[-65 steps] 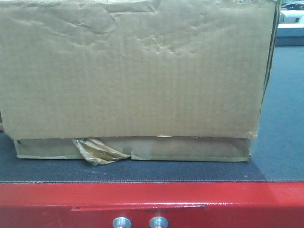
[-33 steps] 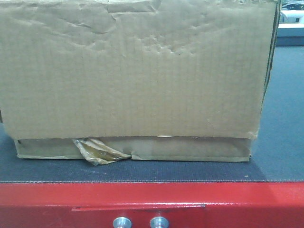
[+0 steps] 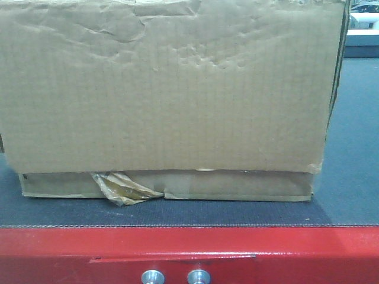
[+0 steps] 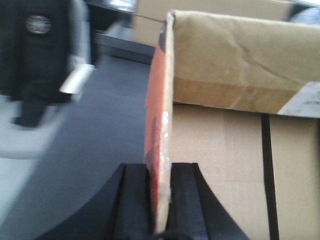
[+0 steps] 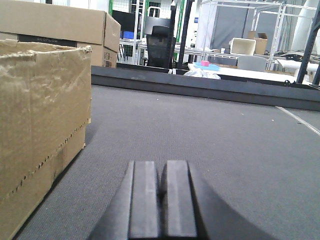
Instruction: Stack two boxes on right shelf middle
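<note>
The tall dented cardboard box (image 3: 166, 89) is open, its outer flap hanging down over its front, and its glossy tape tag (image 3: 124, 189) sticks out at the lower left. It sits on a dark grey mat, not on the shelf, which is out of view. My left gripper (image 4: 159, 170) is shut on a thin upright cardboard wall (image 4: 159, 115) of a box, orange-red on its left face. My right gripper (image 5: 162, 170) is shut with nothing in it, low over the mat, to the right of a box side (image 5: 40, 115) and apart from it.
The dark grey mat (image 3: 349, 177) lies on a red metal platform (image 3: 296, 248) with two small rivets (image 3: 152, 276) in its front rail. Another cardboard box (image 5: 60, 22) stands behind. Desks, a chair and racks lie far beyond the mat's raised back edge (image 5: 210, 87).
Almost nothing: the tall box's lower left edge has shifted very slightly. The box stays on the mat.
</note>
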